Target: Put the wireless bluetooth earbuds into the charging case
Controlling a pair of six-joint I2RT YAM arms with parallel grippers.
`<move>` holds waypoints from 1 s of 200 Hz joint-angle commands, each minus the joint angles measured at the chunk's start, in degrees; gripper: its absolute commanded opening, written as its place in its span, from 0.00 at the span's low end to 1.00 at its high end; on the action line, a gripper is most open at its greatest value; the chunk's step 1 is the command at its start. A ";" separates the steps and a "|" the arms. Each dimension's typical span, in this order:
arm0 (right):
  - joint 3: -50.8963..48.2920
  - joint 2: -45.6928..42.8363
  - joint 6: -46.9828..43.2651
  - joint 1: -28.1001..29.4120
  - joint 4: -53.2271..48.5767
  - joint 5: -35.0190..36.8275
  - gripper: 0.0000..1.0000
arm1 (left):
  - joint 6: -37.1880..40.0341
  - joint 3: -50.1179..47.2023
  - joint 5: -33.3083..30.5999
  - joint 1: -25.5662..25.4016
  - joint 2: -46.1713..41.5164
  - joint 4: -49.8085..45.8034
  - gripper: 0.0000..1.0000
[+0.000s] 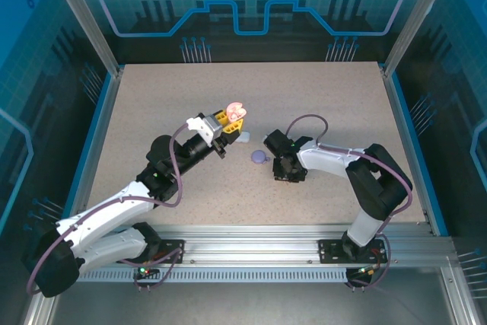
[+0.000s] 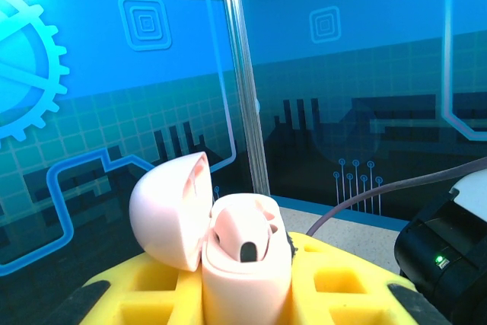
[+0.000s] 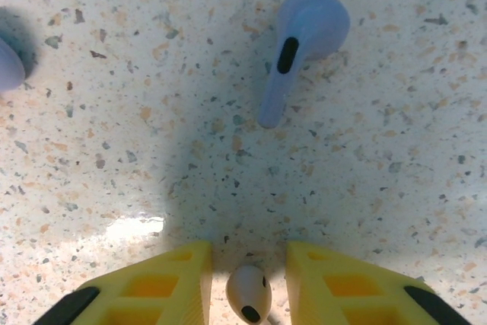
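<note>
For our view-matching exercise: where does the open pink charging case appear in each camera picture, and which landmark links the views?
Top external: the pink charging case sits just left of centre, lid open, at the tip of the left gripper.
Left wrist: the case is at bottom centre, lid swung to the left, between the yellow jaws.
Shared landmark: the left gripper's yellow jaws on either side of the case.

Top external camera is looking steeply down from above and behind the arm bases, far off, taking in the whole table (image 1: 152, 97).

Left wrist camera is facing level toward the enclosure wall, very close on the pink case (image 2: 243, 256). The top view is sharing that case at 11 o'clock of table centre.

Right wrist camera is staring straight down, close over the speckled tabletop, with a purple earbud (image 3: 300, 43) at 1 o'clock.
</note>
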 commanded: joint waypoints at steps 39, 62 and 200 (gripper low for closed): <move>-0.32 1.57 -0.08 2.43 -1.98 -0.58 0.26 | -1.49 0.16 -0.47 -0.26 0.42 2.97 0.00; -0.23 1.93 0.02 2.78 -1.99 -0.70 0.22 | -1.51 0.18 -0.45 -0.26 0.43 2.92 0.00; -2.95 -10.12 -1.88 2.02 2.06 -1.77 0.05 | -2.19 0.64 -0.30 -0.23 -0.10 1.95 0.00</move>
